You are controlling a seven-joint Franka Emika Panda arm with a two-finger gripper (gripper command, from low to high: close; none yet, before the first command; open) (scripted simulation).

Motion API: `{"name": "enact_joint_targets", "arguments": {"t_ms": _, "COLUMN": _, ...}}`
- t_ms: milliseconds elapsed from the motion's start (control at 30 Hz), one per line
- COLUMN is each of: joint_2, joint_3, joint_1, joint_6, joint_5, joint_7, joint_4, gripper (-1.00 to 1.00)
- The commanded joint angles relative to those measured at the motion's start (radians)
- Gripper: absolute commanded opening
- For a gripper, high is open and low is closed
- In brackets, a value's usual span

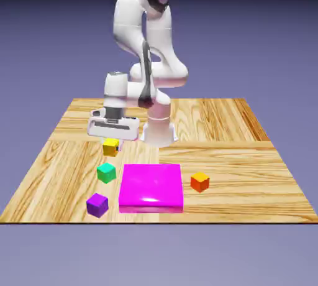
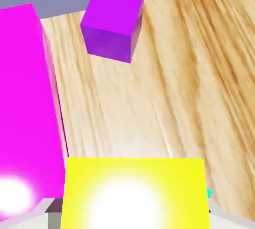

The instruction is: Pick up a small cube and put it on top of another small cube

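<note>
While the white arm is bending low over the wooden counter, we are seeing its jaws pinching the yellow cube from either side. In the hand view that cube is filling the bottom edge, glaring bright, with grey finger tips peeking out at its sides. In the exterior view, the green cube is sitting near it, toward the camera and apart from it. The magenta slab is lying just beside the green cube on the exterior view's right, the purple cube is resting near the counter's front edge, and the orange cube is standing past the slab's other side.
</note>
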Motion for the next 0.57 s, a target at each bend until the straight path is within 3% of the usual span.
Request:
{"name": "enact_joint_targets", "arguments": {"t_ms": 0, "joint_2": 0.036, "joint_3": 0.013, "joint_1": -0.012, "joint_6": 0.028, "joint_5": -0.022, "joint_7": 0.027, "joint_4": 0.011, "gripper": -1.0}}
{"name": "enact_joint_targets", "arguments": {"t_ms": 467, "joint_2": 0.514, "joint_3": 0.186, "joint_1": -0.176, "joint_6": 0.391, "joint_5": -0.327, "joint_7": 0.394, "joint_4": 0.163, "gripper": -1.0}}
{"name": "enact_joint_targets", "arguments": {"t_ms": 500, "joint_2": 0.514, "joint_3": 0.186, "joint_1": -0.176, "joint_6": 0.391, "joint_5": -0.327, "joint_7": 0.394, "joint_4": 0.163, "gripper": 1.0}}
{"name": "enact_joint_targets", "arguments": {"t_ms": 533, "joint_2": 0.514, "joint_3": 0.186, "joint_1": -0.176, "joint_6": 0.391, "joint_5": -0.327, "joint_7": 0.394, "joint_4": 0.163, "gripper": 1.0}}
